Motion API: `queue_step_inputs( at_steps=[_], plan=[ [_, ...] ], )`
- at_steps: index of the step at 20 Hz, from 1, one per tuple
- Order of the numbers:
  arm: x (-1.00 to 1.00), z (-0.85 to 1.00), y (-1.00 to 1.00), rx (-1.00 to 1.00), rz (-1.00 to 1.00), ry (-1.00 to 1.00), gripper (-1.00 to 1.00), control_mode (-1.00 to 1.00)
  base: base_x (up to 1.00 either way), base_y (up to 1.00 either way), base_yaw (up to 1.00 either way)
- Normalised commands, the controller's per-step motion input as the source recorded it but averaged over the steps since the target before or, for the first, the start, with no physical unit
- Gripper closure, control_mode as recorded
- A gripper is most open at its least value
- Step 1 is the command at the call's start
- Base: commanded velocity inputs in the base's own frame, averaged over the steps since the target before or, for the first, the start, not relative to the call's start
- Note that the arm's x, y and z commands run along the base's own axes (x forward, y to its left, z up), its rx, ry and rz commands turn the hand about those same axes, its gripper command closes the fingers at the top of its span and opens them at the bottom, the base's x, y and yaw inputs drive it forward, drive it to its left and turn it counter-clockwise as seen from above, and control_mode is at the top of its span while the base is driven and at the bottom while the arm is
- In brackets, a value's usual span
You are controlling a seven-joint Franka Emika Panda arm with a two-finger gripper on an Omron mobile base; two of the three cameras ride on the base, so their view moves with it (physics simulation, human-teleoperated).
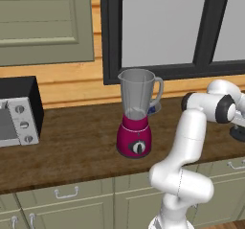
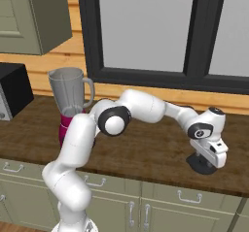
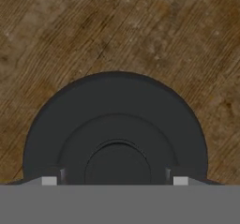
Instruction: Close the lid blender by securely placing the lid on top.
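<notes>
1. Hand view puts our claw (image 3: 115, 180) straight above the lid (image 3: 115, 124), looking down on its black rings and centre knob. Two pale tips flank the knob, one on each side, but we cannot tell whether they are parted or pressing on it.
2. From the right base view, our claw (image 2: 206, 159) reaches down to the lid (image 2: 198, 164), which lies flat on the counter (image 2: 146, 151) near its front edge at the right.
3. The counter is dark, grainy wood, and bare boards surround the lid in the hand view.
4. The blender (image 1: 136, 114) stands well apart from the lid, toward the left, upright on its magenta base, its clear jar open at the top and its handle facing right.
5. A toaster oven (image 1: 18, 112) sits at the counter's far left.
6. Behind runs a light wood-plank wall (image 1: 72, 86) with a dark-framed window (image 2: 146, 29); grey-green cupboards hang at upper left, and matching drawers (image 2: 187, 199) with metal handles sit below the counter.
</notes>
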Motion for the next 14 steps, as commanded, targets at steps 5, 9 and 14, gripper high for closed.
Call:
queue_step_inputs(
  at_steps=[5,9,14],
  plan=[
    [0.0,0.0,0.0,0.0,0.0,0.0,1.0,-1.0,0.0,0.0,0.0],
    [0.0,0.0,0.0,0.0,0.0,0.0,1.0,-1.0,0.0,0.0,0.0],
    [-0.14,0.16,0.0,0.01,0.0,-0.02,1.0,-1.0,0.0,0.0,0.0]
  ],
)
